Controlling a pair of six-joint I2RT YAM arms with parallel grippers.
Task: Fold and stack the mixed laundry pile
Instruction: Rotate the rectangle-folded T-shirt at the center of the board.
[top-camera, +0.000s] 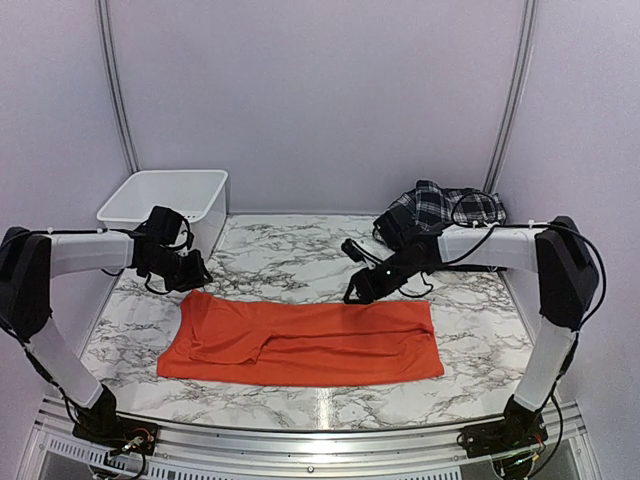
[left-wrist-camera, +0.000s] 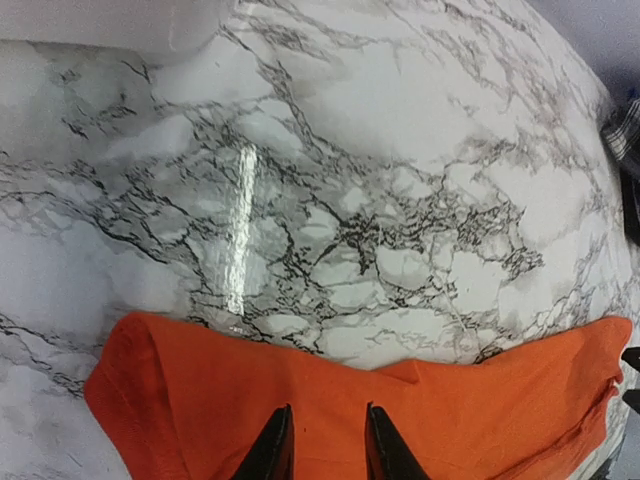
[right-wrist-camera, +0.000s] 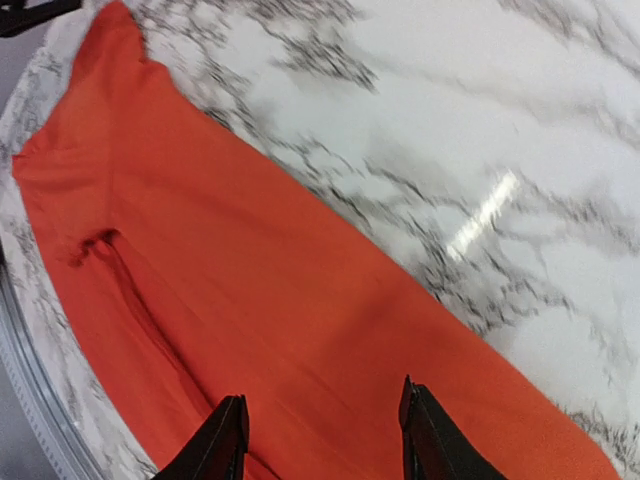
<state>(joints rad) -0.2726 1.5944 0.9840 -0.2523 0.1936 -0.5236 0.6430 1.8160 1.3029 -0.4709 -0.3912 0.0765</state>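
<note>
The orange t-shirt (top-camera: 300, 340) lies folded lengthwise into a long flat band across the front of the marble table (top-camera: 290, 255). It also fills the lower part of the left wrist view (left-wrist-camera: 400, 420) and the right wrist view (right-wrist-camera: 230, 280). My left gripper (top-camera: 192, 272) hovers at the shirt's far left corner, open, with nothing between its fingers (left-wrist-camera: 272, 445). My right gripper (top-camera: 356, 290) hangs over the shirt's far edge, right of centre, open and empty too. The black-and-white plaid shirt (top-camera: 440, 210) lies crumpled at the back right, behind the right arm.
A white plastic bin (top-camera: 170, 205) stands at the back left, just behind the left gripper. Pale walls close off the back and sides. A metal rail (top-camera: 310, 435) runs along the near edge by the arm bases.
</note>
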